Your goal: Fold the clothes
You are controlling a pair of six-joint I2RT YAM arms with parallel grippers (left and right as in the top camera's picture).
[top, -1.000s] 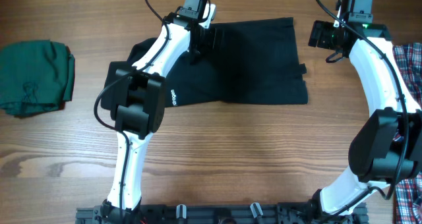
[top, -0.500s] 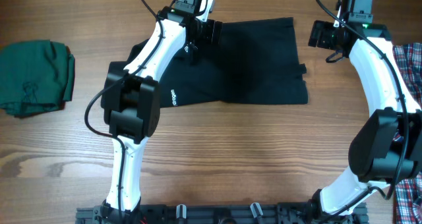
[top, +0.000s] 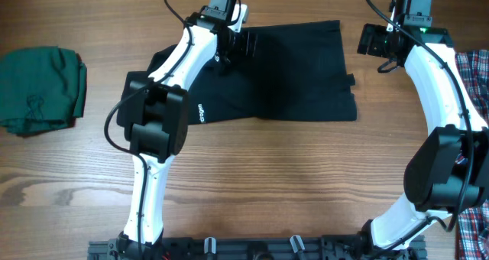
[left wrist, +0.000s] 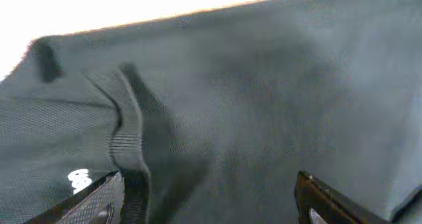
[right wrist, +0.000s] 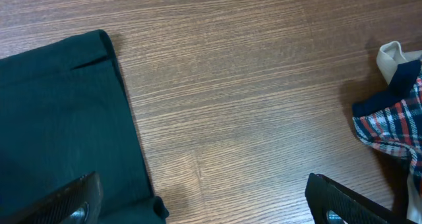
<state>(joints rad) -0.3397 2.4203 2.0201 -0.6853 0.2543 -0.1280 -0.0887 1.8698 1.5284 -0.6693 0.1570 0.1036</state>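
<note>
The clothes, a black shirt (top: pixel 294 76), lie partly folded across the far middle of the table. My left gripper (top: pixel 237 44) hovers over its upper left part, near the far edge. In the left wrist view the fabric (left wrist: pixel 264 105) fills the frame, and my left gripper (left wrist: pixel 211 204) is open with both fingers low over it. A ribbed hem (left wrist: pixel 128 141) and a white logo (left wrist: pixel 79 179) lie by the left finger (left wrist: pixel 99 201). My right gripper (top: pixel 376 42) is open over bare wood just right of the shirt's far right corner (right wrist: pixel 59 118).
A dark green folded garment (top: pixel 42 88) lies at the left edge of the wooden table (top: pixel 306 176). A red, white and blue plaid shirt (top: pixel 477 76) sits at the right edge, also in the right wrist view as plaid cloth (right wrist: pixel 389 128).
My left gripper has shifted slightly over the shirt's far edge and its jaws have narrowed a little. The right arm has not moved.
</note>
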